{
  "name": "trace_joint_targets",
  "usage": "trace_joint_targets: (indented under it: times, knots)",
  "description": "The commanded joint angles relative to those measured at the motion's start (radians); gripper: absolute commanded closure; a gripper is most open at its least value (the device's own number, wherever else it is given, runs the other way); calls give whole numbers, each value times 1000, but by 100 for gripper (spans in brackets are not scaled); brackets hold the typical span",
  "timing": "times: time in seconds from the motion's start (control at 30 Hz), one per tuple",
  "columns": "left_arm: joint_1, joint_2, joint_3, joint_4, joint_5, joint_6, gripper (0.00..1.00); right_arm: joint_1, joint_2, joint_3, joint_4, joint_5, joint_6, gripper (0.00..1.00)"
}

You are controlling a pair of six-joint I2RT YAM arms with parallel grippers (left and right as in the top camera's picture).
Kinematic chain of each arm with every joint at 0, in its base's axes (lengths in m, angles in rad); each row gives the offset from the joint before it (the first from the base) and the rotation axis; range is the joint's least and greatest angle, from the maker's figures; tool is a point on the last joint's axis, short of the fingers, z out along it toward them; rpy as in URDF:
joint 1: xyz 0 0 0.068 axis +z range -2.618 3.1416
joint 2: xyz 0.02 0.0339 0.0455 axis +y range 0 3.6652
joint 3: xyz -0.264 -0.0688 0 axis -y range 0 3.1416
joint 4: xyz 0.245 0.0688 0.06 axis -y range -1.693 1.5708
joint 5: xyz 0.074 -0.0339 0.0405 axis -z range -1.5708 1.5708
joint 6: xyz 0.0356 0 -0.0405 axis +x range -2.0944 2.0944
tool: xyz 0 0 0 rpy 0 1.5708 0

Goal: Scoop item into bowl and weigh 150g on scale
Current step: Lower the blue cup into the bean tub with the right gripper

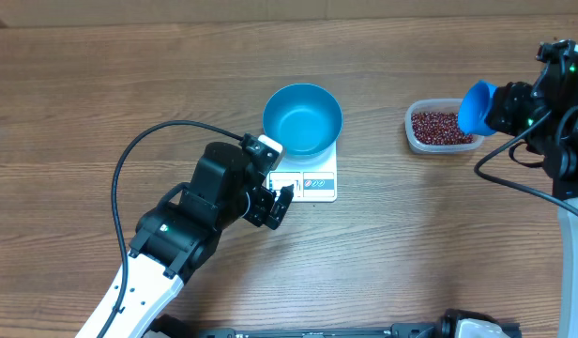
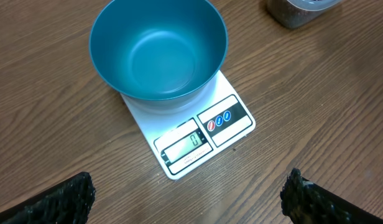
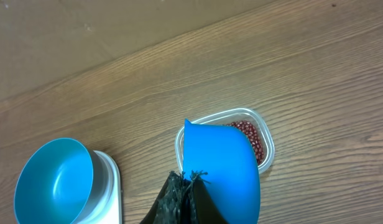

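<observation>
The blue bowl (image 1: 302,119) (image 2: 157,53) (image 3: 51,180) stands empty on the white scale (image 1: 312,185) (image 2: 204,134) (image 3: 109,186). The red-brown beans (image 1: 435,126) (image 3: 252,138) lie in a clear tub (image 1: 413,137) (image 3: 268,144) to the right. My right gripper (image 1: 501,109) (image 3: 190,180) is shut on the handle of a small blue scoop (image 1: 477,106) (image 3: 219,171), held above the tub; the scoop hides much of the beans in the right wrist view. My left gripper (image 1: 280,202) (image 2: 188,193) hangs open just in front of the scale, holding nothing.
Wooden tabletop (image 1: 101,84) all round. The left arm's black cable (image 1: 129,160) loops over the table to the left of the scale. The tub's corner (image 2: 297,12) shows at the top right of the left wrist view.
</observation>
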Motion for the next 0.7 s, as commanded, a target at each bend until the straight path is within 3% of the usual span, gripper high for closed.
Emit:
trace_joint_targets:
  times: [0.0, 0.67]
  knots:
    - [6, -2, 19, 5, 10, 19, 0, -2, -10, 25, 0, 0, -3, 96]
    - [6, -2, 19, 8, 10, 19, 1, 33, 171, 30, -40, 46, -170, 96]
